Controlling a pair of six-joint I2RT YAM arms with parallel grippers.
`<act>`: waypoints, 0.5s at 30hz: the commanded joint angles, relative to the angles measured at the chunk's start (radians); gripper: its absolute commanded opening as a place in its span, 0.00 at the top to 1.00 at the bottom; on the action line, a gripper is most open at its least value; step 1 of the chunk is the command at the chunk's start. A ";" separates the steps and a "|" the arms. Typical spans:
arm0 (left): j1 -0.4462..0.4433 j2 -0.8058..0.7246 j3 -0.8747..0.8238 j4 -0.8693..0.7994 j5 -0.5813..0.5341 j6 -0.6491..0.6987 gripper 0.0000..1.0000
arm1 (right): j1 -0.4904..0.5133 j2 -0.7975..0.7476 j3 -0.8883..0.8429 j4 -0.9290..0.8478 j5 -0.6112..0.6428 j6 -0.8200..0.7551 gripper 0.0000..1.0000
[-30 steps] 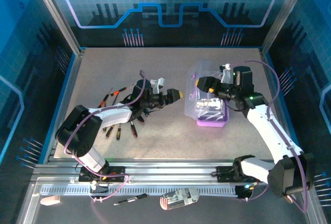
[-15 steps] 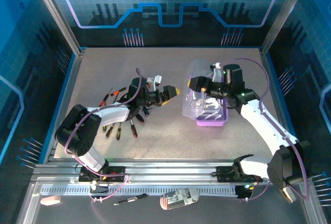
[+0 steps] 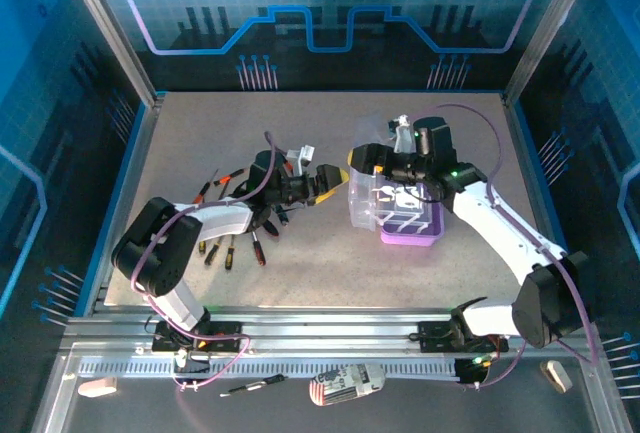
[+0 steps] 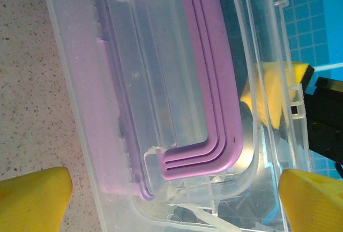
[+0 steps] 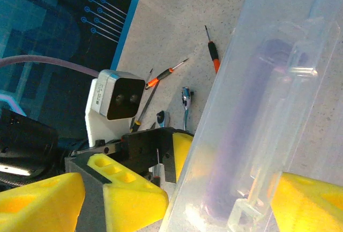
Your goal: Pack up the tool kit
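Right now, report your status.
Left gripper open, right gripper open, clear lid between them. Tool kit open. Screwdrivers loose on table. Grippers crowd each other.

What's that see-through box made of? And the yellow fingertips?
The box looks like hard plastic: its lid is clear and glossy, with the purple handle showing through. The yellow fingertips look dull and slightly grainy, perhaps rubber or printed plastic; the look alone doesn't settle it.

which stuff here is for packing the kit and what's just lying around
For the job: tool kit box, loose screwdrivers on the table.
Lying about: striped white object, thin black tool, pale block, all on the front rail.
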 commanded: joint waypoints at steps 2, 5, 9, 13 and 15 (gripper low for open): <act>0.032 -0.012 -0.027 0.050 0.027 -0.021 0.01 | 0.007 -0.041 0.050 -0.065 0.060 -0.052 0.10; 0.045 -0.021 -0.033 0.047 0.032 -0.020 0.01 | -0.009 -0.083 0.069 -0.128 0.114 -0.092 0.12; 0.052 -0.013 -0.031 0.068 0.042 -0.037 0.01 | -0.049 -0.130 0.077 -0.225 0.210 -0.157 0.17; 0.051 -0.014 -0.020 0.069 0.051 -0.043 0.00 | -0.122 -0.189 0.026 -0.264 0.268 -0.175 0.20; 0.051 -0.016 -0.009 0.068 0.057 -0.051 0.01 | -0.161 -0.218 -0.006 -0.287 0.313 -0.182 0.19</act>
